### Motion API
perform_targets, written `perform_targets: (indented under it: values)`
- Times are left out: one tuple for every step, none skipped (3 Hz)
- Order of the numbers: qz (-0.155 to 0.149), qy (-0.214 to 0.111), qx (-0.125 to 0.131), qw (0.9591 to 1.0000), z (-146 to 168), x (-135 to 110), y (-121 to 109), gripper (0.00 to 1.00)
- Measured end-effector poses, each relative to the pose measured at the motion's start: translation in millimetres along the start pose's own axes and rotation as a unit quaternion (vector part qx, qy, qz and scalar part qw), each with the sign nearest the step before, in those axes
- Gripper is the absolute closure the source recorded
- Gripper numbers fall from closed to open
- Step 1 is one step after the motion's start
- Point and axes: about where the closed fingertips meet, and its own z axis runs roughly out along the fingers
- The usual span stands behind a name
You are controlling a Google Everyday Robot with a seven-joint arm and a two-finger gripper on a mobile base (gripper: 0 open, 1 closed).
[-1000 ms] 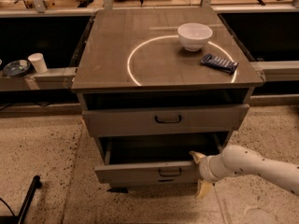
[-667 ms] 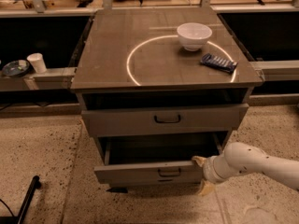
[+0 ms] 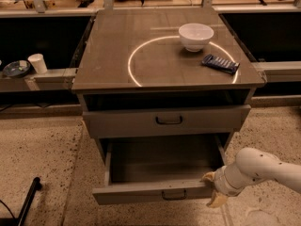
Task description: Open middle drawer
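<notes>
The grey cabinet (image 3: 117, 74) shows two drawer fronts with black loop handles. The upper drawer (image 3: 141, 122) is out only slightly. Below it the middle drawer (image 3: 141, 192) is pulled well out, its inside bare and its handle (image 3: 174, 195) facing me. My gripper (image 3: 211, 189) comes in from the lower right on a white arm (image 3: 263, 171). It is at the right end of the middle drawer's front panel. One tan fingertip (image 3: 207, 177) is at the panel's top edge and the other is lower in front, so the fingers stand apart. A third drawer is hidden.
On the cabinet top sit a white bowl (image 3: 195, 36) and a dark blue packet (image 3: 220, 64) along a white ring mark. A ledge at the left holds a white cup (image 3: 37, 63) and a dark dish (image 3: 16, 68). A black rod (image 3: 28, 199) lies on the speckled floor.
The middle drawer has slid further out toward me, and my gripper has moved with its right end, toward the camera.
</notes>
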Motion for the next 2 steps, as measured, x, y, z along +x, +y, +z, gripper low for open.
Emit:
perform_targets:
  values:
    - [0.000,0.000,0.000,1.0000,-3.0,-1.2,-0.1,0.37]
    - [0.022,0.016,-0.065,0.9975,4.1,5.2,58.1,0.32]
